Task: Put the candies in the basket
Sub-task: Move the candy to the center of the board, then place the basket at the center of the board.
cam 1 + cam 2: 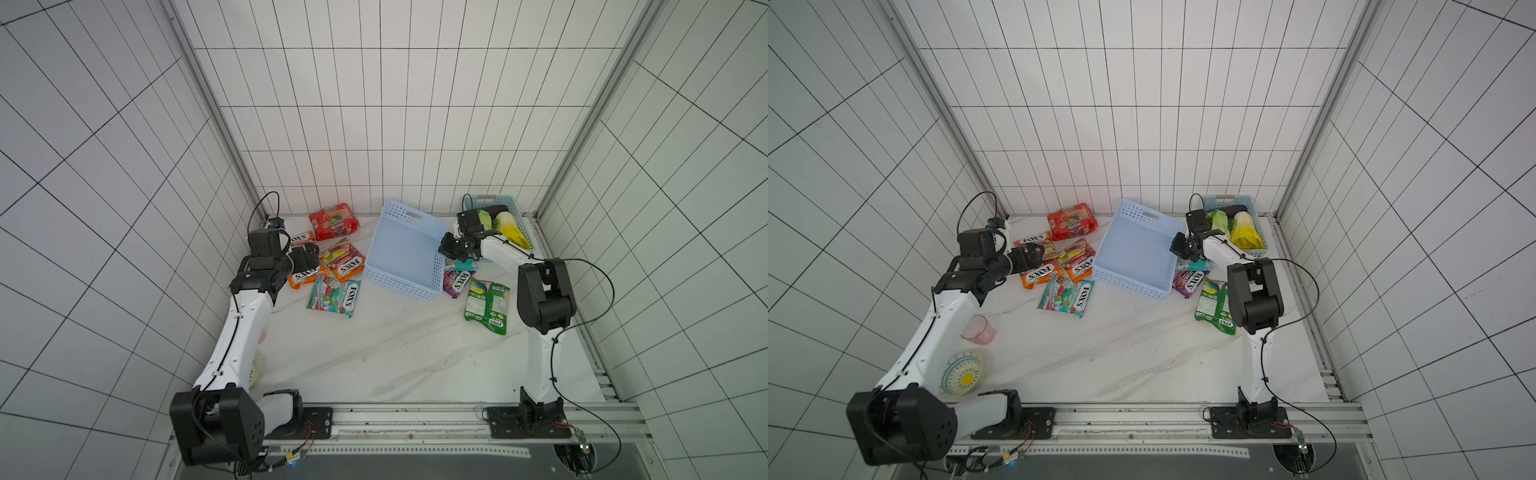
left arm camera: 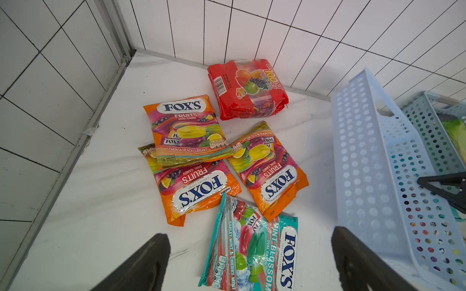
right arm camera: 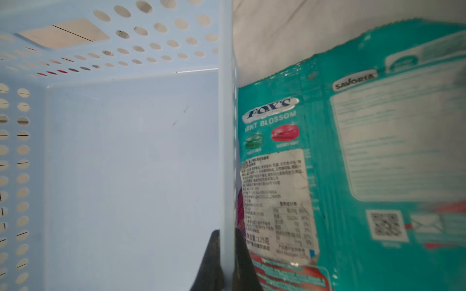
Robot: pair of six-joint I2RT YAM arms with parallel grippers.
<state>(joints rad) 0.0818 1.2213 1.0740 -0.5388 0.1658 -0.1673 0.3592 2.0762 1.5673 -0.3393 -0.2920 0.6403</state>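
Your left fingers (image 2: 146,262) stood spread, a teal candy bag (image 2: 252,252) lying between them and three orange bags (image 2: 269,171) just beyond. Your right fingers (image 3: 213,252) pinched the side wall of the basket (image 3: 126,163), a second teal bag (image 3: 378,151) just outside them on the desk (image 3: 277,37). Every candy bag in view lay outside the basket.

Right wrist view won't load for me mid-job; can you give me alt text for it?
The right gripper is shut on the side wall of the pale blue basket, one finger inside, one outside. The basket floor in view holds no candy. Just outside that wall lies a teal FOX'S Mint Blossom bag, printed back up.
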